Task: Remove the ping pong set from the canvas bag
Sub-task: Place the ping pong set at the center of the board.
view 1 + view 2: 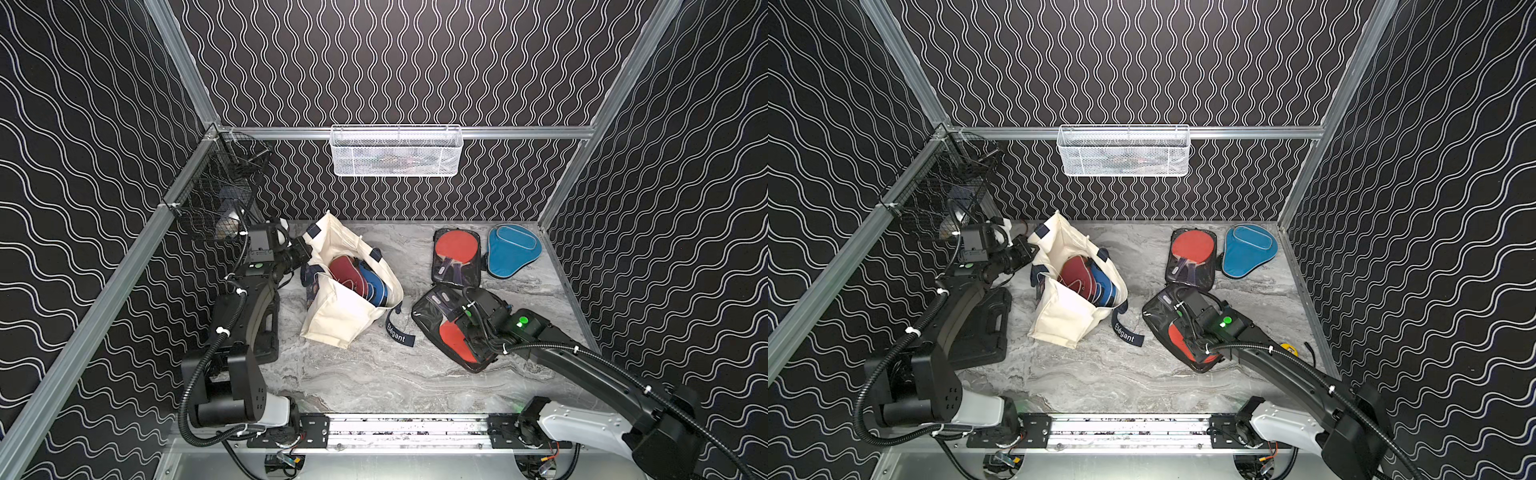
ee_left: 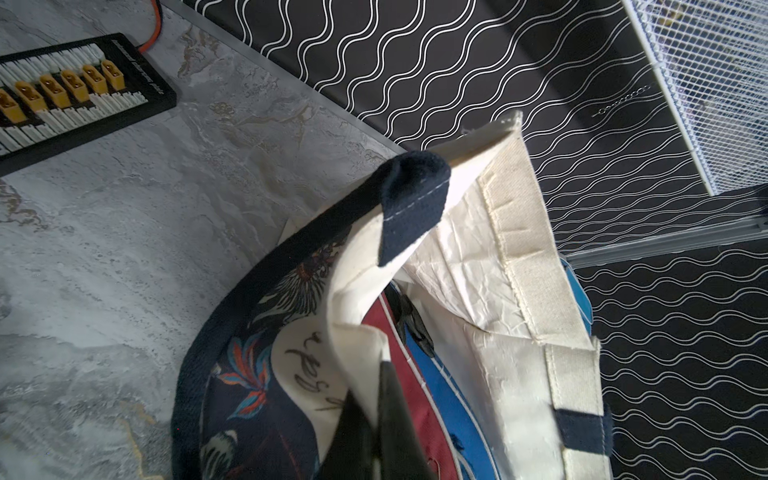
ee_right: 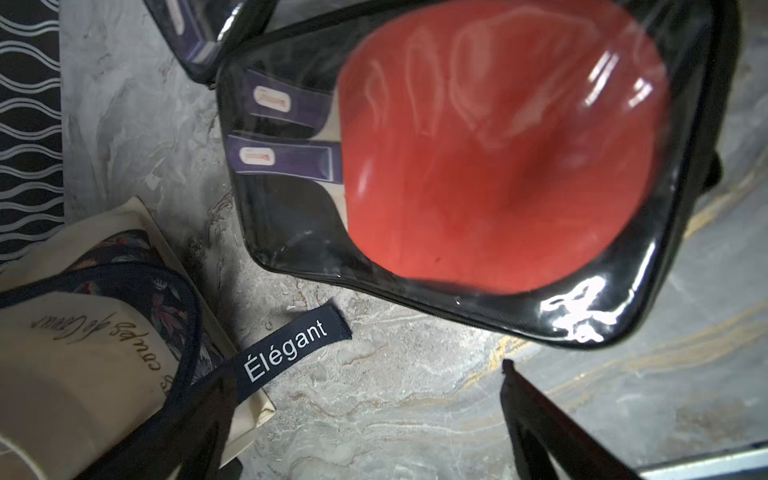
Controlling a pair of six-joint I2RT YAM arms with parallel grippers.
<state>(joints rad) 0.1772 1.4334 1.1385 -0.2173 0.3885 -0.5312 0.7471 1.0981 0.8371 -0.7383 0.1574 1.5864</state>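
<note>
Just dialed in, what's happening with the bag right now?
The left claw is shut on the rim of the canvas bag, holding its mouth open. The right claw is open beside a clear pouch, gripping nothing. A second clear pouch and a teal cover are also out; a maroon cover and a blue cover are in the bag.

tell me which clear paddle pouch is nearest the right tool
The front clear pouch by the Élégant strap; the back pouch lies beside the teal cover.

Cream canvas bag (image 1: 345, 320) slumped open, maroon cover (image 1: 343, 268) and blue cover (image 1: 376, 287) inside, two clear pouches (image 1: 456, 257) (image 1: 451, 337), teal cover (image 1: 513, 251) outside
</note>
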